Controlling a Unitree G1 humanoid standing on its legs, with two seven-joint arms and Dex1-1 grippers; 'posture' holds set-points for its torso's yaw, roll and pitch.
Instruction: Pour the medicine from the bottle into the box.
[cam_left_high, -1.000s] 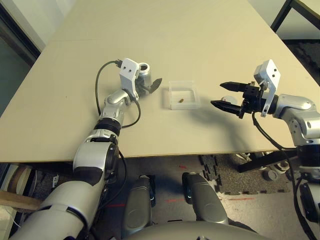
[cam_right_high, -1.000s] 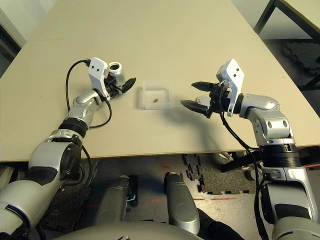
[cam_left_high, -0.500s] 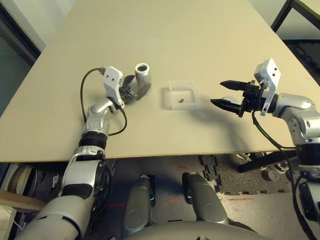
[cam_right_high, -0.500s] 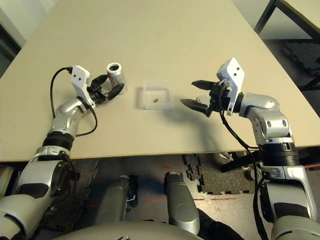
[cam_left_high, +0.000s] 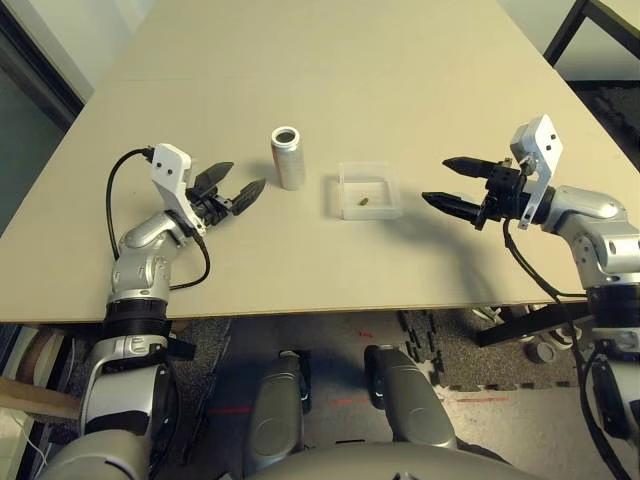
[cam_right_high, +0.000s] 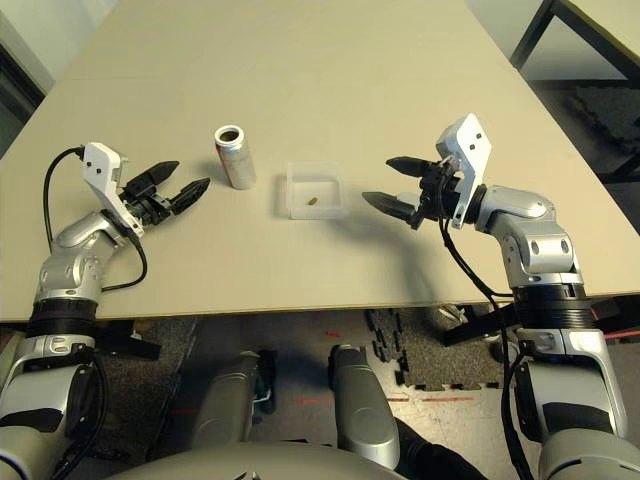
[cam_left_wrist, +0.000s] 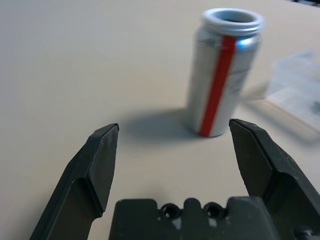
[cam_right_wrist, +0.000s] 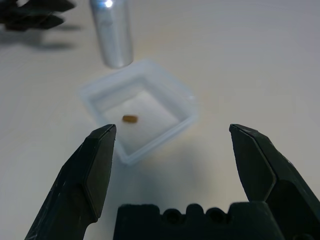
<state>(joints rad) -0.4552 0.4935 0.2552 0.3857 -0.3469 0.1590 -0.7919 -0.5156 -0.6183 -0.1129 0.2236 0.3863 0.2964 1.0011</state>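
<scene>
Lying in the clear square plastic box (cam_left_high: 369, 211), 1 small brown oblong pill (cam_left_high: 363, 201) is near the silver cylindrical metal bottle (cam_left_high: 288, 160), upright and uncapped on the beige surface (cam_left_high: 330, 270). Both grippers' (cam_left_high: 226, 188) (cam_left_high: 432, 180) fingers are spread, released, empty.

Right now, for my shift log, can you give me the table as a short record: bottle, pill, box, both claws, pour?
bottle: upright on the table, open at the top, red stripe on its side, just left of the box
pill: one, brown, lying inside the box
box: clear, shallow, open on top, between the bottle and the right claw
left claw: open, empty, left of the bottle, not touching it
right claw: open, empty, right of the box
pour: looks done, judging by the pill in the box
</scene>
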